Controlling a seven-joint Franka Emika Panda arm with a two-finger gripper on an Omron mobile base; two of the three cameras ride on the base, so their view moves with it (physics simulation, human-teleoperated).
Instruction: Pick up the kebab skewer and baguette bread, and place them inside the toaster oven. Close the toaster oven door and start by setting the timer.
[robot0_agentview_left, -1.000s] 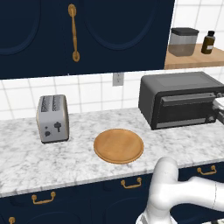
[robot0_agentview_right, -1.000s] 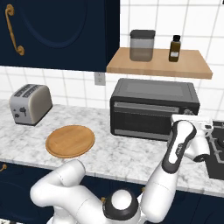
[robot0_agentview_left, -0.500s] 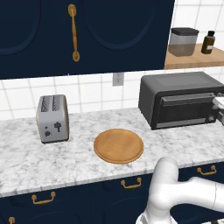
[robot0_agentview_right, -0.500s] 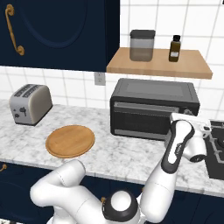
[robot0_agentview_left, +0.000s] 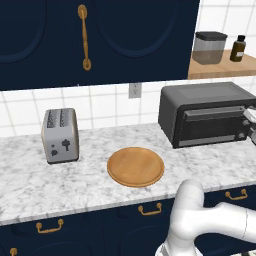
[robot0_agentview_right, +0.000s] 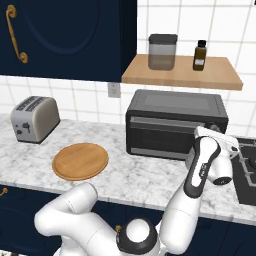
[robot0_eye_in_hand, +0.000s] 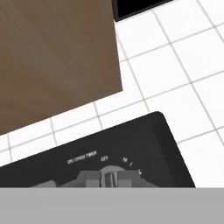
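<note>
1. Looking at the right base view, I see the toaster oven (robot0_agentview_right: 175, 122) standing on the marble counter (robot0_agentview_right: 130, 175) under the wooden shelf (robot0_agentview_right: 182, 75), with the toaster oven door (robot0_agentview_right: 160, 135) shut. The skewer and the bread I judge to be already inside, because the round wooden board (robot0_agentview_right: 80, 161) is bare.
2. My gripper (robot0_agentview_right: 204, 131) is at the right end of the oven, at the knobs. The jaws are nearly closed, and in the hand view they appear to pinch the timer knob (robot0_eye_in_hand: 109, 177), though the knob is partly cut off by the edge.
3. The knob is small, stiff and probably smooth plastic. I judge it will turn with some resistance and can slip, so the hold must be on its raised middle ridge, squarely from both sides.
4. Writing above the knob reads "ON / OVEN TIMER" and "OFF"; the small numbers beside it are too blurred to read.
5. The silver toaster (robot0_agentview_left: 61, 136) stands well apart at the left.
</note>
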